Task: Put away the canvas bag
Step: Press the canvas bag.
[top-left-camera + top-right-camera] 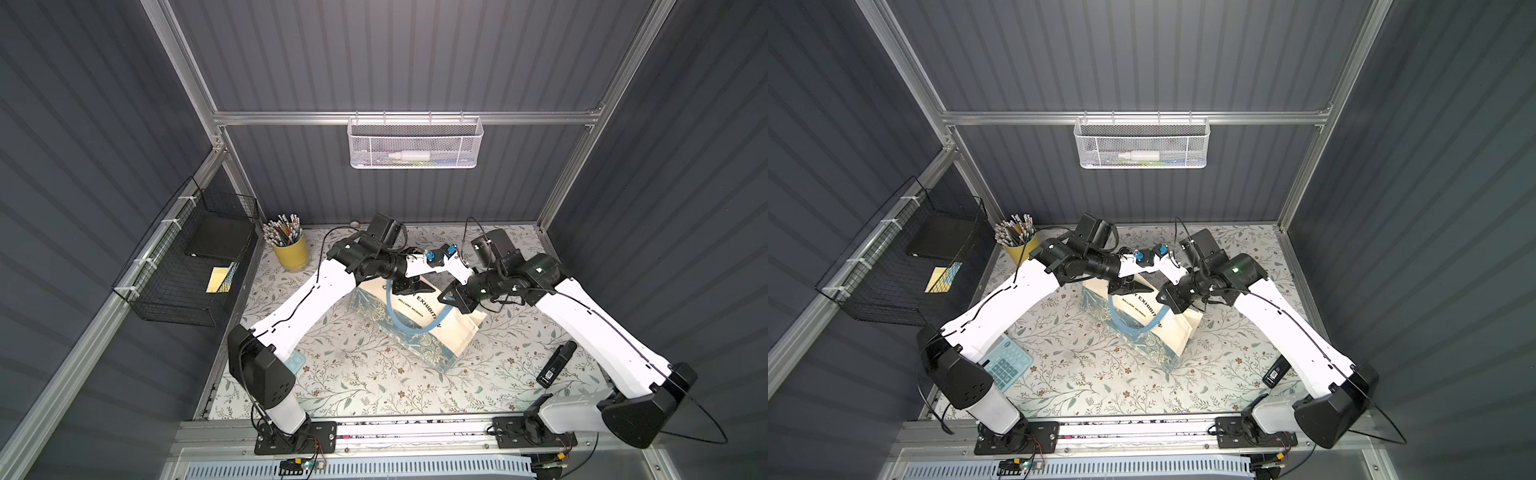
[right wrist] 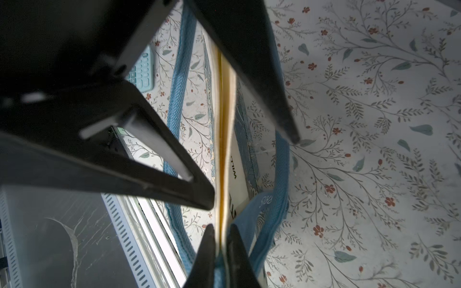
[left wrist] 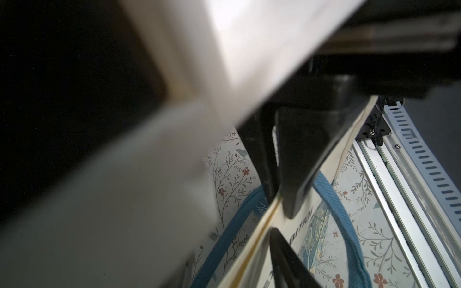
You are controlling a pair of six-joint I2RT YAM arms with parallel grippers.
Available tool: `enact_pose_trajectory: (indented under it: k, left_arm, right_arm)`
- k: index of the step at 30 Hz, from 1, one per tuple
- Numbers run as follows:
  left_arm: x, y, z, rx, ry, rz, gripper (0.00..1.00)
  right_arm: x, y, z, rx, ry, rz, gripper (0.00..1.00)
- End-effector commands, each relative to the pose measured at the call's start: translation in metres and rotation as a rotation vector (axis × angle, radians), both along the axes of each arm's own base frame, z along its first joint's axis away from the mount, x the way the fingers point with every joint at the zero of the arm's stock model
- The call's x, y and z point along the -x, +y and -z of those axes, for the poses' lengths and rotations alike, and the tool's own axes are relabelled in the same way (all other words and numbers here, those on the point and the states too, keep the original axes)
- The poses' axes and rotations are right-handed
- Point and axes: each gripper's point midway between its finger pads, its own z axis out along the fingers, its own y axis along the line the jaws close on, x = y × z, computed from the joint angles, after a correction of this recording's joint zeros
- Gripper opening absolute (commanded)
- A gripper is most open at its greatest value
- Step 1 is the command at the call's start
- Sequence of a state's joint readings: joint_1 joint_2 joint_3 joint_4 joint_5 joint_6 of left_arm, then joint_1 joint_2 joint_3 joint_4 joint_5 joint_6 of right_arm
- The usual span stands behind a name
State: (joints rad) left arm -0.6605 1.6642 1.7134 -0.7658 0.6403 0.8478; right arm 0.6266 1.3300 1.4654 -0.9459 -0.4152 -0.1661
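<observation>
The canvas bag (image 1: 459, 330) stands up in the middle of the flowery table (image 1: 374, 386). Its top edge runs from ten o'clock to four o'clock. The right gripper (image 2: 222, 232) pinches that edge tight toward the four o'clock end. The left gripper (image 2: 253, 169) sits at the ten o'clock end, jaws apart, one each side of the cloth. I think the left one must squeeze next.

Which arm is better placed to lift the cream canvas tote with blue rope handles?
Probably right: right gripper clamps the cream canvas tote by its rim; left gripper flanks it, grip unclear.
</observation>
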Motion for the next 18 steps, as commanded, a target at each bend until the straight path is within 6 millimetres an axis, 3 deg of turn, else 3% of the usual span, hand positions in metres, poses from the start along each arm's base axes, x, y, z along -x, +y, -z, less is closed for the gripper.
enact_pose_trajectory:
  k: [1,4,7,9,13,18]
  left_arm:
    - [0.012,0.012,0.016,-0.062,0.061,-0.023,0.48]
    - [0.013,0.018,0.012,-0.067,0.045,-0.04,0.48]
    - [0.011,0.023,0.027,-0.135,0.074,-0.06,0.45]
    - [0.011,0.026,0.038,-0.178,0.079,-0.059,0.36]
    - [0.014,0.023,0.036,-0.171,0.1,-0.035,0.14]
    - [0.017,0.022,0.035,-0.164,0.109,-0.018,0.0]
  right_arm:
    - [0.009,0.016,-0.042,-0.167,-0.104,-0.087,0.0]
    - [0.01,0.01,-0.033,-0.132,-0.097,-0.076,0.0]
    - [0.011,0.007,-0.039,-0.136,-0.122,-0.071,0.0]
    - [0.009,0.005,-0.043,-0.132,-0.139,-0.059,0.0]
    - [0.0,0.003,-0.046,-0.099,-0.164,-0.037,0.0]
    - [-0.012,0.004,-0.053,-0.102,-0.202,0.001,0.0]
